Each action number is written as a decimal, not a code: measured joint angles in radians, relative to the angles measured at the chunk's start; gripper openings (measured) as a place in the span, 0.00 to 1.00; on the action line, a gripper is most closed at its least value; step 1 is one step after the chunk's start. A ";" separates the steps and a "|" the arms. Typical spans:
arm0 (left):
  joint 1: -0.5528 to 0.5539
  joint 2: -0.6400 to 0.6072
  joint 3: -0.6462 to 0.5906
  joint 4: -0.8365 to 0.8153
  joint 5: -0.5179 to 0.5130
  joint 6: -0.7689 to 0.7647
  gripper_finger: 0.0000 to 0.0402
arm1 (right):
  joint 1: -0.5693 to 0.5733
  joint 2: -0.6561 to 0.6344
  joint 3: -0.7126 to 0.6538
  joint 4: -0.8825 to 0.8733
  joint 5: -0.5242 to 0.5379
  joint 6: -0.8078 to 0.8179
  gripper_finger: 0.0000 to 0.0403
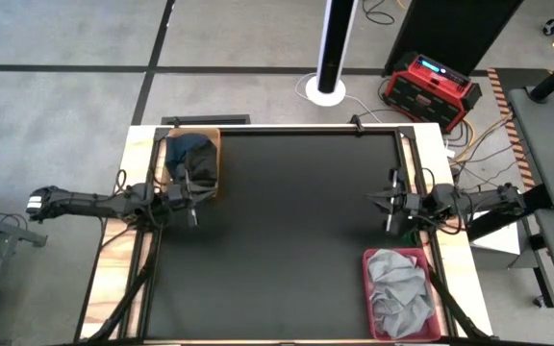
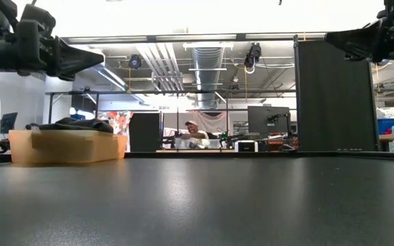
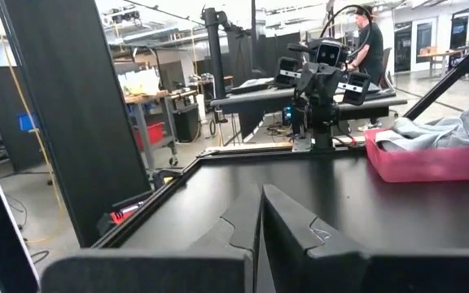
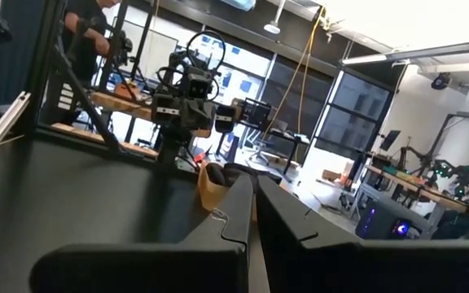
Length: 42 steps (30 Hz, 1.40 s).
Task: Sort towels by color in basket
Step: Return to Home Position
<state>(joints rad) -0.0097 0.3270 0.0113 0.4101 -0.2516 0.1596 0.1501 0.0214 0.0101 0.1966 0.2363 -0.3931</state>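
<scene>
**Both claws clenched, nothing held**

High view: my left claw (image 1: 192,200) sits just beside the orange bin (image 1: 217,163) — dark towels (image 1: 188,154) at 12 o'clock. My right claw (image 1: 389,204) is nearer the grey towel (image 1: 397,293) in the pink bin (image 1: 395,251), at 6 o'clock. Sorting looks done.

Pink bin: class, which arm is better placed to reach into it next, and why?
Right, probably. The right gripper hangs on the table's right side, close to the pink bin. The left gripper is across the table, by the orange bin.
</scene>
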 joint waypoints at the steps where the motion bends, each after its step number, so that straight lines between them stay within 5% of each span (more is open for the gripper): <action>1: 0.000 0.003 0.000 0.000 0.000 0.000 0.00 | 0.000 0.000 0.000 -0.002 0.000 0.000 0.03; 42: 0.000 0.089 0.001 0.000 0.000 -0.001 0.00 | 0.000 0.001 0.000 -0.005 0.000 0.000 0.03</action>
<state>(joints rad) -0.0097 0.4160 0.0124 0.4103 -0.2516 0.1589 0.1501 0.0219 0.0101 0.1913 0.2367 -0.3927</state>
